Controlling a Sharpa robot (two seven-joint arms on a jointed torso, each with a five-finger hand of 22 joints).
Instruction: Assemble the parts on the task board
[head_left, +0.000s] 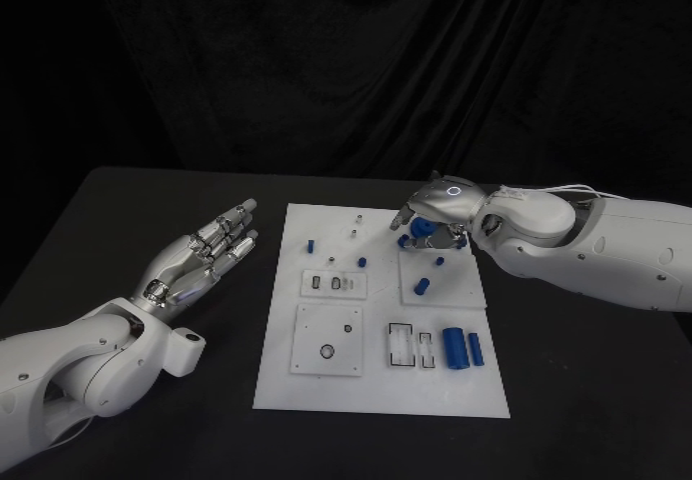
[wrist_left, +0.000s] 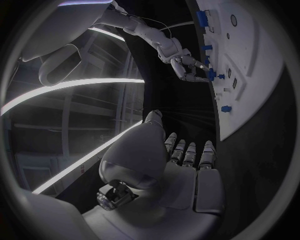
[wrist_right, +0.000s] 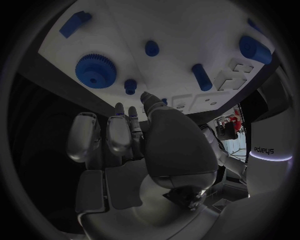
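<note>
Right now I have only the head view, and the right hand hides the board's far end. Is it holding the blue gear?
Observer: No. In the right wrist view the blue gear lies flat on the task board, apart from the right hand.
Operator: Is anything else between its fingers?
Observer: Nothing. Its palm is bare, and a small blue peg sits on the board just past its fingertips.
Operator: And the left hand's palm, which faces away from me?
Observer: The left wrist view shows the left hand with a bare palm and straight fingers, off the board's edge.
</note>
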